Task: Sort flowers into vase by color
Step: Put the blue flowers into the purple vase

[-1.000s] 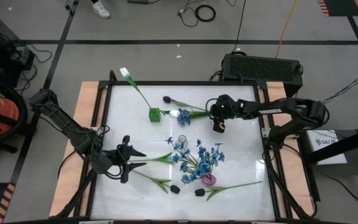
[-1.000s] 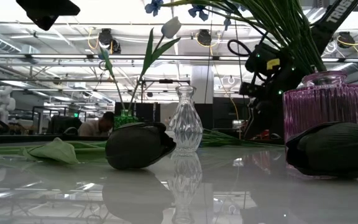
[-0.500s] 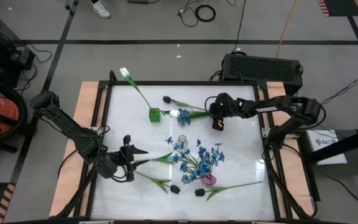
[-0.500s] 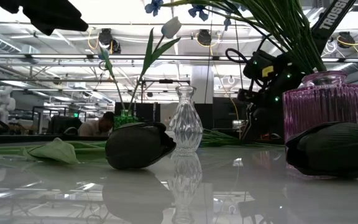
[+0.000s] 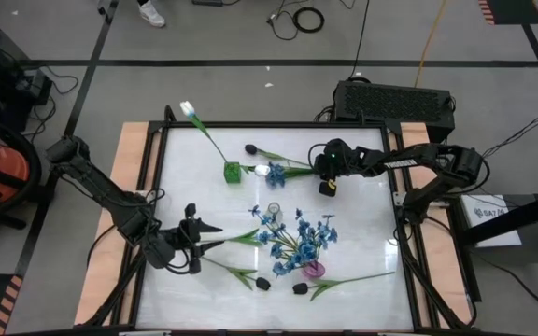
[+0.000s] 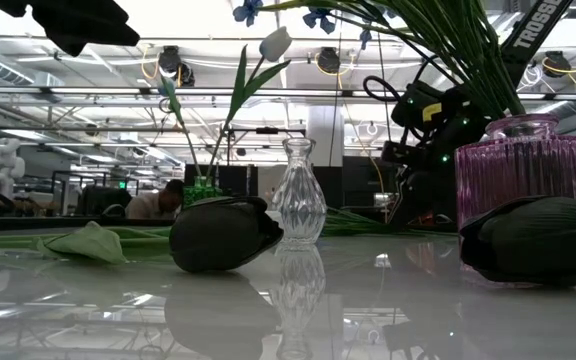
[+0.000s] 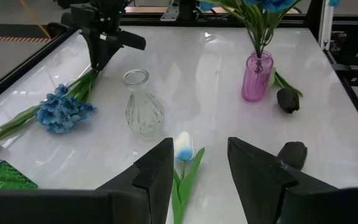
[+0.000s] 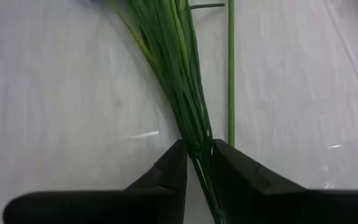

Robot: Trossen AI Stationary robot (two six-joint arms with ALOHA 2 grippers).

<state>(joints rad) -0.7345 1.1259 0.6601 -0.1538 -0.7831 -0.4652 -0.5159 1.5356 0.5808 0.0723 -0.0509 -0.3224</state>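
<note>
Step in hand: pickup of the loose blue spray [image 5: 271,172] lying at about 12 o'clock on the tabletop [image 5: 362,233]. The right gripper [image 5: 326,188] is down on the far end of its stems. In the right wrist view the fingers [image 8: 166,171] stand narrow, pinching the bundle of green stems [image 8: 179,81] — the grip looks made or nearly made. A single separate stem [image 8: 231,68] lies just beside the bundle, outside the fingers.

Next move, as judged: lift the spray clear of the tabletop, swing it toward the pink vase [image 5: 315,270] at about 5 o'clock, which already holds blue blooms, and lower the stem ends into its narrow neck. The neighbouring stem must stay behind.

Right arm: reaches in from 3 o'clock, forearm extended across the tabletop edge, wrist bent downward.

Left arm: enters from 9 o'clock, elbow folded. The left gripper [image 5: 191,248] hangs at about 8 o'clock over a white tulip [image 7: 183,148] — fingers [image 7: 157,174] moderately open, holding nothing.

Other items: clear glass vase [image 5: 273,211] near centre, empty; green vase [image 5: 233,172] at 11 o'clock holding one white tulip [image 5: 188,109]; black tulip buds [image 5: 262,283] at 6 o'clock.
</note>
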